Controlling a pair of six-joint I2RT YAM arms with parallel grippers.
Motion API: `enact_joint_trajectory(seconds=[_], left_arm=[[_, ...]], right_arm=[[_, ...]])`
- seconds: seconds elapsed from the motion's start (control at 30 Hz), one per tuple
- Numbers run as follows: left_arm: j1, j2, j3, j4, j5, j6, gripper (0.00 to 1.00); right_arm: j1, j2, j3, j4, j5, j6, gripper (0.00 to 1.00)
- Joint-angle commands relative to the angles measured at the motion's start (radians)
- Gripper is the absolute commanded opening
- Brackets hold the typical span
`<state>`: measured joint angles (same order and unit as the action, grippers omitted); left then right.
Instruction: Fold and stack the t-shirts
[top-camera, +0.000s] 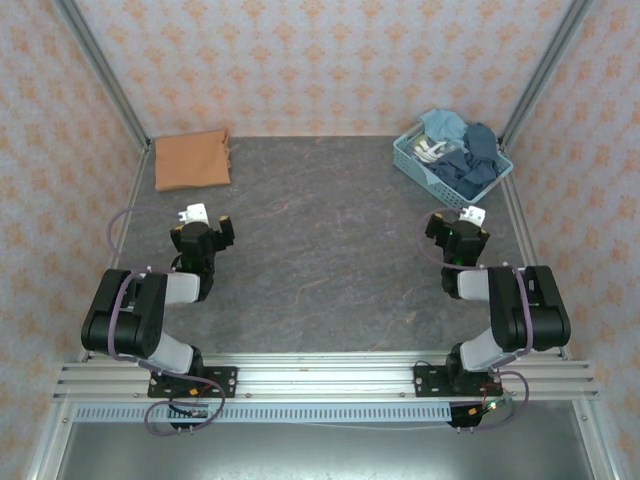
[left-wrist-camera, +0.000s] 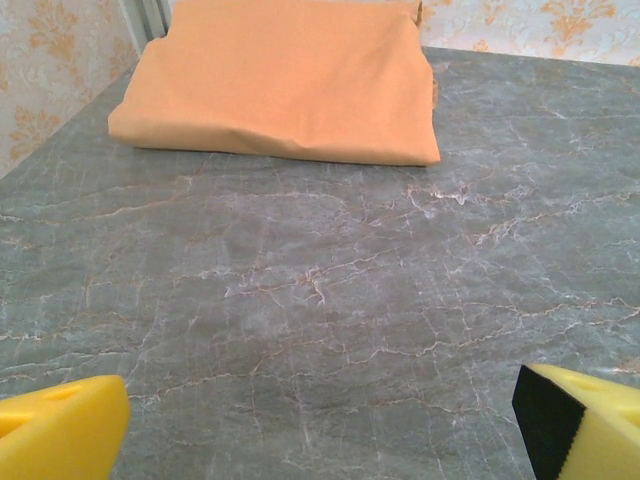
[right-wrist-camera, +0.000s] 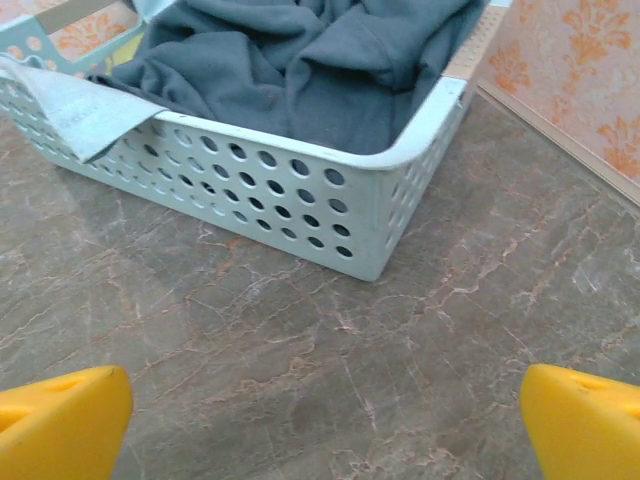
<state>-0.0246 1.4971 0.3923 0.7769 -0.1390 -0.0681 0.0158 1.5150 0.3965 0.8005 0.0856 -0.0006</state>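
A folded orange-tan t-shirt (top-camera: 192, 160) lies flat in the table's far left corner; in the left wrist view the same folded t-shirt (left-wrist-camera: 285, 85) lies ahead of the fingers. More t-shirts, dark blue-grey and light blue (top-camera: 465, 155), are heaped in the pale blue basket (top-camera: 412, 165) at the far right; the dark shirt (right-wrist-camera: 310, 65) fills the basket's right part. My left gripper (top-camera: 207, 222) stands open near the orange shirt, empty. My right gripper (top-camera: 458, 222) stands open just before the basket, empty. Yellow fingertips (left-wrist-camera: 60, 430) (right-wrist-camera: 60, 420) frame bare table.
The grey marbled table (top-camera: 320, 250) stretches between the arms. Patterned walls close in the back and both sides. A metal rail (top-camera: 320, 378) runs along the near edge where the arm bases sit.
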Motion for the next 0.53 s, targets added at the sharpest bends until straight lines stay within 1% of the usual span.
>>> enact_joint_trajectory(seconds=[0.0, 0.5], left_arm=[[-0.003, -0.007, 0.009, 0.002, -0.016, 0.026, 1.0], [-0.018, -0.001, 0.021, -0.012, -0.035, 0.044, 1.0]], right_arm=[[0.016, 0.004, 0.011, -0.006, 0.014, -0.027, 0.99], [0.02, 0.007, 0.015, -0.01, 0.009, -0.035, 0.99]])
